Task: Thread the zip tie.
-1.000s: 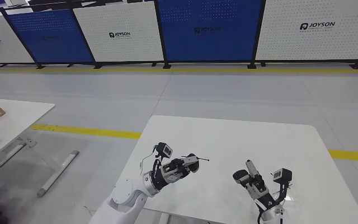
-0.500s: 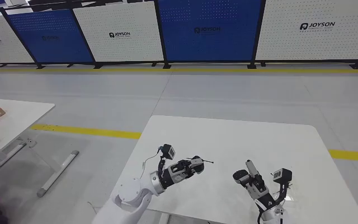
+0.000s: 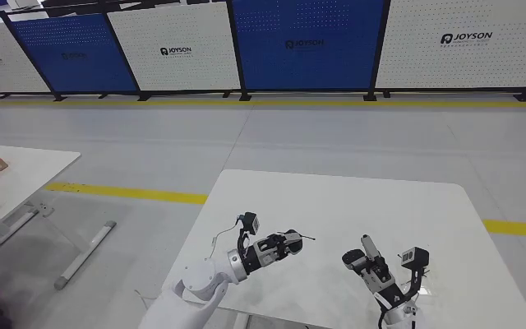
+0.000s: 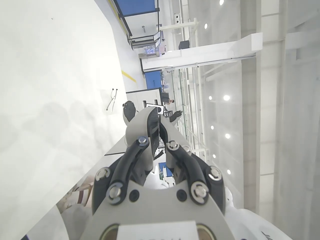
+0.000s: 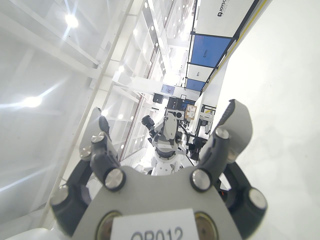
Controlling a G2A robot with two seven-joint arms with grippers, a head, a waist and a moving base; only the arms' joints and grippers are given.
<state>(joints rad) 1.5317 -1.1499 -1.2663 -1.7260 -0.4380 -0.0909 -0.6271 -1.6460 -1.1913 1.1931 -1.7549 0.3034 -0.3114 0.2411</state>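
A thin black zip tie [image 3: 304,237] sticks out past the fingertips of my left gripper [image 3: 289,238] and points toward the right arm. This gripper hovers well above the near left part of the white table [image 3: 370,197]. In the left wrist view its fingers [image 4: 156,112] are pressed together, and the zip tie [image 4: 111,99] shows as a short dark curve between them; the gripped spot is hidden. My right gripper [image 3: 359,252] stands near the front edge, to the right, fingers spread wide and empty [image 5: 166,109]. It faces the left arm [image 5: 166,131].
The table's front edge runs just below both arms. Behind them stretches bare tabletop. A second white table [image 3: 25,169] stands off to the left across the floor. Blue and white pegboard panels [image 3: 304,45] line the back.
My left gripper has shifted a little to the right, toward the right gripper, and the zip tie moved with it. The right arm has stayed still.
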